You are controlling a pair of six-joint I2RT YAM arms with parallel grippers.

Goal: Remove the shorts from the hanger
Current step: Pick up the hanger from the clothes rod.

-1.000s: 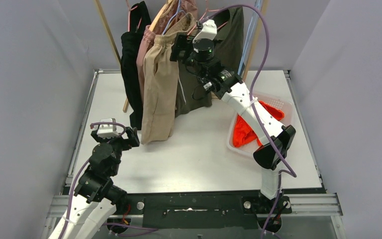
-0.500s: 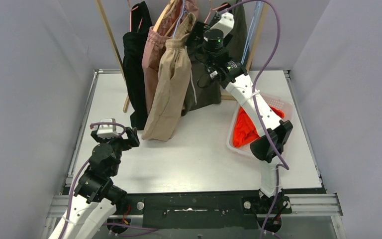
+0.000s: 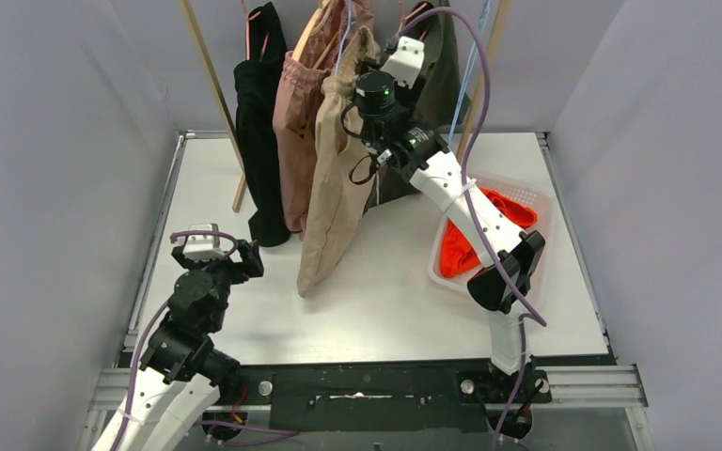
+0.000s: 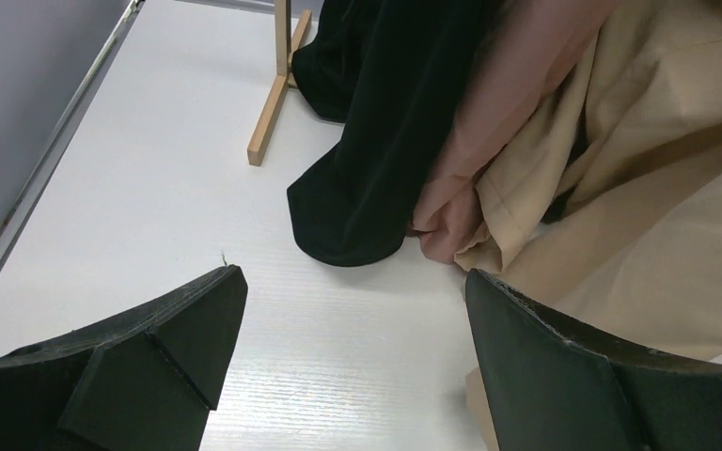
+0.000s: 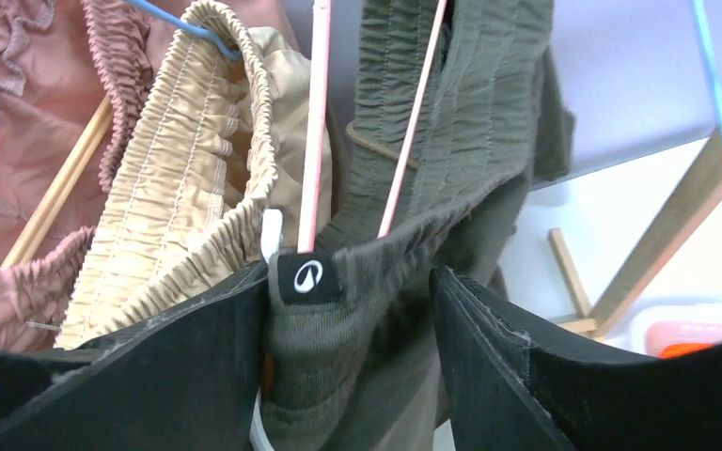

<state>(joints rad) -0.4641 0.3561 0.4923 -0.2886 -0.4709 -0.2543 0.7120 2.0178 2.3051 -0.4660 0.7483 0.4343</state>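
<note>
Four shorts hang on a wooden rack: black (image 3: pixel 261 122), dusty pink (image 3: pixel 293 113), beige (image 3: pixel 337 188) and dark olive green (image 3: pixel 440 66). Bright orange shorts (image 3: pixel 465 246) lie in the pink basket (image 3: pixel 538 199). My right gripper (image 3: pixel 355 113) is raised among the waists. In the right wrist view its jaws (image 5: pixel 350 319) straddle the olive waistband (image 5: pixel 451 122) below a pink hanger (image 5: pixel 315 141); the fabric lies against the left finger and a gap shows at the right finger. My left gripper (image 3: pixel 249 258) (image 4: pixel 353 319) stands open and empty over the table.
The rack's wooden leg (image 4: pixel 273 103) rests on the table at the back left; another slanted post (image 3: pixel 209 70) rises beside the olive shorts. A blue hanger (image 5: pixel 179 23) carries the beige waist (image 5: pixel 188 169). The hems of the black and beige shorts hang above the table.
My right gripper has shifted right along the rack and its jaws have narrowed round the olive waistband. The beige shorts have swung forward and lower. The left arm has not moved.
</note>
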